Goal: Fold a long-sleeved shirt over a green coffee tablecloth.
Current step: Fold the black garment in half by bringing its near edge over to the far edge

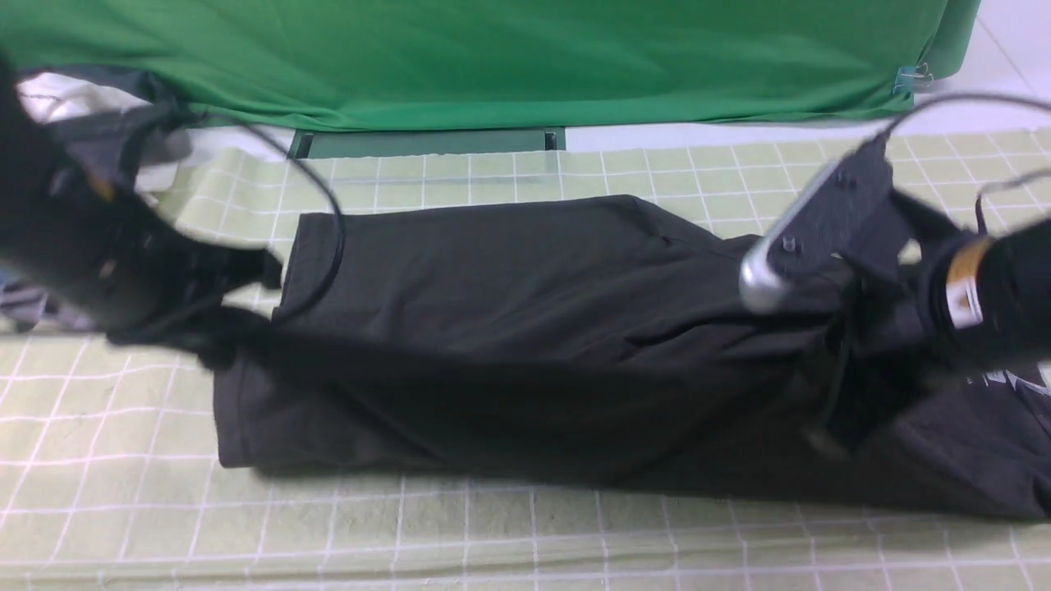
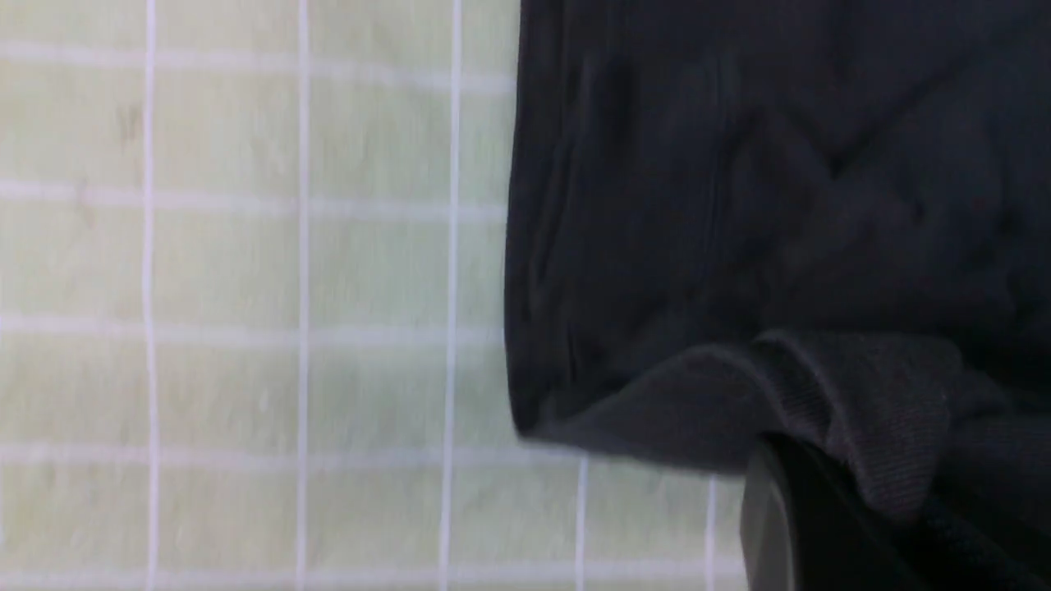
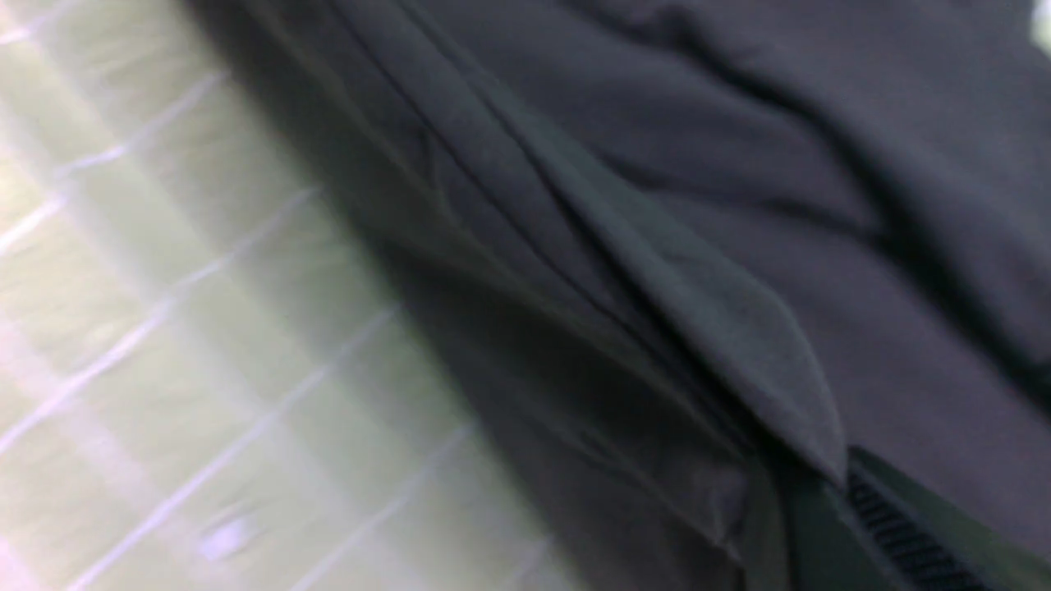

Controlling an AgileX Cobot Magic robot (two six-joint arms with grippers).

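Observation:
The black long-sleeved shirt [image 1: 525,328] lies stretched sideways across the green coffee tablecloth [image 1: 493,533], doubled over along its length. A bit of white chest print [image 1: 1008,381] shows at its right end. My left gripper [image 1: 220,335] is at the shirt's left end and is shut on a ribbed edge of it [image 2: 870,410]; one finger [image 2: 780,533] shows under the cloth. My right gripper [image 1: 839,353] is right of the middle, shut on a lifted fold of the shirt [image 3: 739,345] beside a ridged finger pad [image 3: 895,533]. Both views are blurred.
A plain bright green backdrop fabric [image 1: 493,57] hangs along the back, with a metal clip [image 1: 910,80] at its right corner. White and grey garments [image 1: 74,103] lie at the back left behind my left arm. A black cable [image 1: 328,205] loops over the shirt's left part.

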